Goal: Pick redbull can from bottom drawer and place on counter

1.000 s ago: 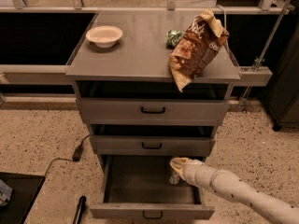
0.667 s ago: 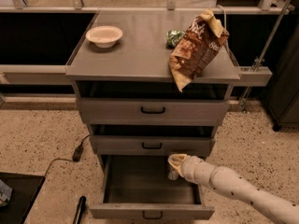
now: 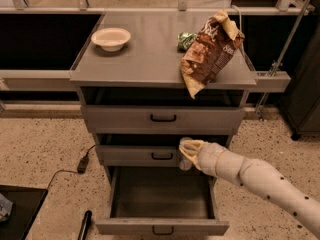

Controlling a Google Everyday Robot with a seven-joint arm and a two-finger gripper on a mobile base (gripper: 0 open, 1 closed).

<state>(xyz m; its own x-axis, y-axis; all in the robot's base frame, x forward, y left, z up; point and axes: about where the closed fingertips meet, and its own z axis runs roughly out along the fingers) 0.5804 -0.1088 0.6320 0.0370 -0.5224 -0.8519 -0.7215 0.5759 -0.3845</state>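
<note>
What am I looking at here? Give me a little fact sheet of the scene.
gripper: by the right end of the middle drawer, above the open bottom drawer
redbull can: gripped, clear of the drawer floor
counter: holds a white bowl, a brown snack bag and a green wrapper

Clutter I see:
White bowl (image 3: 111,38) far left, green wrapper (image 3: 186,40) just behind brown snack bag (image 3: 212,51); my gripper (image 3: 186,150) beside the middle drawer (image 3: 135,155) — floor cable (image 3: 83,163).
</note>
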